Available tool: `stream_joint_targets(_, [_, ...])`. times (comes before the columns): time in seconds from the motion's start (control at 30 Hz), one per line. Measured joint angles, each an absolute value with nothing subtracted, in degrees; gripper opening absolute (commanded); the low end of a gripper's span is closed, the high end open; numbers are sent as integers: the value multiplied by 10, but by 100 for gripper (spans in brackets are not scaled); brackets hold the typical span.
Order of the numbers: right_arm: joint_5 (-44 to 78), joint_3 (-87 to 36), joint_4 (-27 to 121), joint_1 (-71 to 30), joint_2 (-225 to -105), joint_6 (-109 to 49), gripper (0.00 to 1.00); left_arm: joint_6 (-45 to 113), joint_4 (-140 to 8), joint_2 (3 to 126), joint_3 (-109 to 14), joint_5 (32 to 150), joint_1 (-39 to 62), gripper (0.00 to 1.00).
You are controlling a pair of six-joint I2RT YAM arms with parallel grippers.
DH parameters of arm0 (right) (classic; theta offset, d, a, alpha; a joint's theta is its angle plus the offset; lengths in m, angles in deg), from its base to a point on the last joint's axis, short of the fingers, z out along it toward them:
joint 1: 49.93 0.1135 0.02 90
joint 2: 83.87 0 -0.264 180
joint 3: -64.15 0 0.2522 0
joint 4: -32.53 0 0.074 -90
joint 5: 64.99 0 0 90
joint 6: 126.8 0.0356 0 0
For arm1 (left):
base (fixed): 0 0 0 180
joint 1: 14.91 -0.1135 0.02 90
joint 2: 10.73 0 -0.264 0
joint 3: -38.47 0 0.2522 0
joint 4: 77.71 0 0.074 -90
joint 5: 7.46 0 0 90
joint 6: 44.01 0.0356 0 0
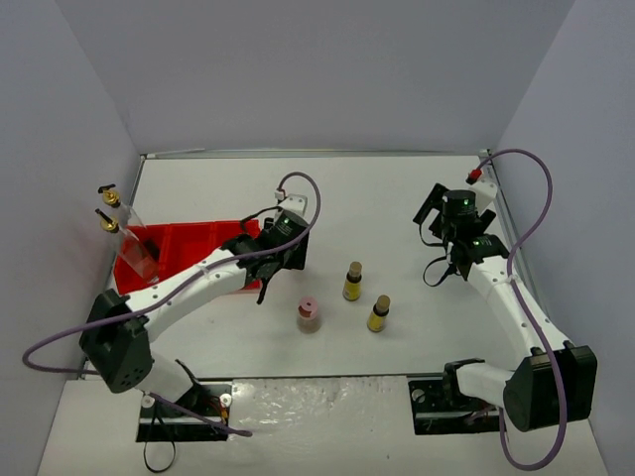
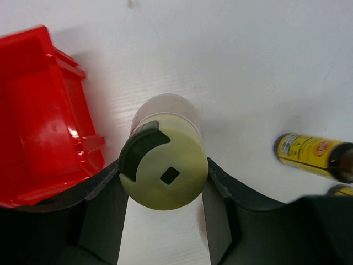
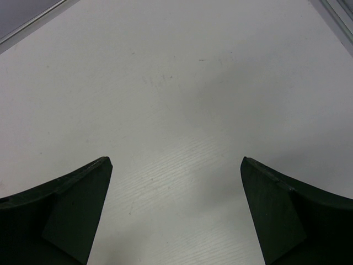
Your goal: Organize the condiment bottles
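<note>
At the far left, two tall glass bottles [image 1: 139,250] with gold spouts are standing in the left end of the red tray [image 1: 189,243], close together. The left arm is reaching across the near side of the tray, and its wrist is hiding the hand in the overhead view. In the left wrist view, the left hand [image 2: 165,168] is clamping the yellow-capped squat bottle [image 2: 164,182], one finger [image 2: 105,210] pressing on each side of the cap. That bottle is held in the air just outside the tray's right wall. It is not touching the bench [image 1: 397,198].

Right of the arm, the pink-capped squat bottle [image 1: 309,314] is standing upright on the bench, nearer than the rest. Two tiny yellow bottles [image 1: 352,282] with brown caps are standing further right, near each other but apart, the right one slightly nearer.

Well to the right, the right hand [image 3: 175,160] is hovering over bare bench with its fingers spread wide, holding nothing.
</note>
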State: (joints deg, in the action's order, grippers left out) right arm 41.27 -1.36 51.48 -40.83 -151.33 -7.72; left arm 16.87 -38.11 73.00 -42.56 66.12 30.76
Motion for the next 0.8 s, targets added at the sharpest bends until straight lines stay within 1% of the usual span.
stream_joint_targets(0.17, [413,-14,515,-408,-1513,-79,100,166,-360,659,-466,604,289,0])
stream_joint_targets(0.27, [413,-14,515,-408,-1513,-79,100,157,-337,638,-483,580,242,0])
stream_joint_targets(0.37, [412,-14,515,-408,-1513,-79,100,149,-315,632,-484,566,171,0])
stream_joint_targets(0.57, [412,-14,515,-408,-1513,-80,100,149,-305,636,-476,574,22,0])
stream_joint_targets(0.67, [411,-14,515,-408,-1513,-81,100,152,-312,636,-458,588,-24,0])
stream_joint_targets(0.8, [411,-14,514,-408,-1513,-83,100,157,-315,643,-441,617,-63,0])
